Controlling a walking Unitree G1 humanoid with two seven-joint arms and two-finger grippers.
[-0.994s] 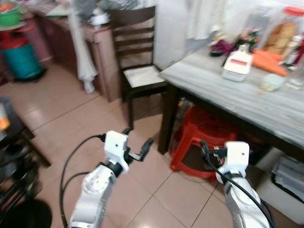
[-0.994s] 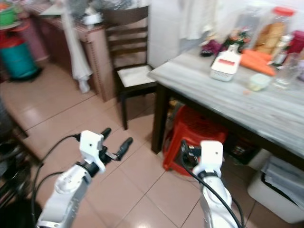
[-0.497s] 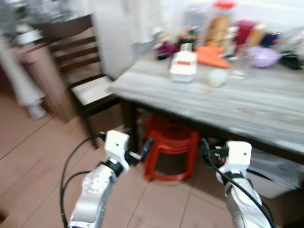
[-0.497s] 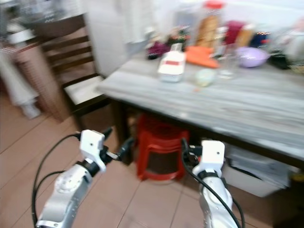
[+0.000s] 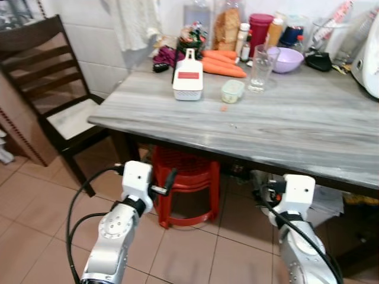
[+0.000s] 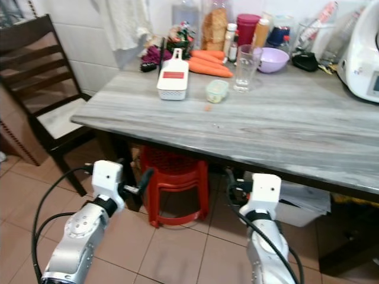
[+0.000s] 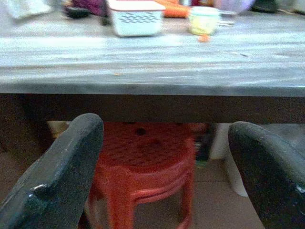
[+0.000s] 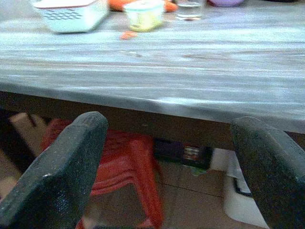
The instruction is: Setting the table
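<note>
I hold both grippers spread, empty, in front of the table [image 5: 284, 127] edge | left gripper [image 7: 162, 157] | right gripper [image 8: 167, 162] | ready to reach the glass [image 5: 260, 68]

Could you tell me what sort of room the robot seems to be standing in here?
Most likely a home kitchen or dining corner: a grey table carrying carrots, a drinking glass and a purple bowl, with a wooden chair beside it.

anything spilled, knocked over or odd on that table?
Only a small orange scrap lying loose on the table, beside the small lidded tub; it looks like a stray carrot bit. The empty glass stands upright, the white container sits flat, and nothing looks spilled.
</note>
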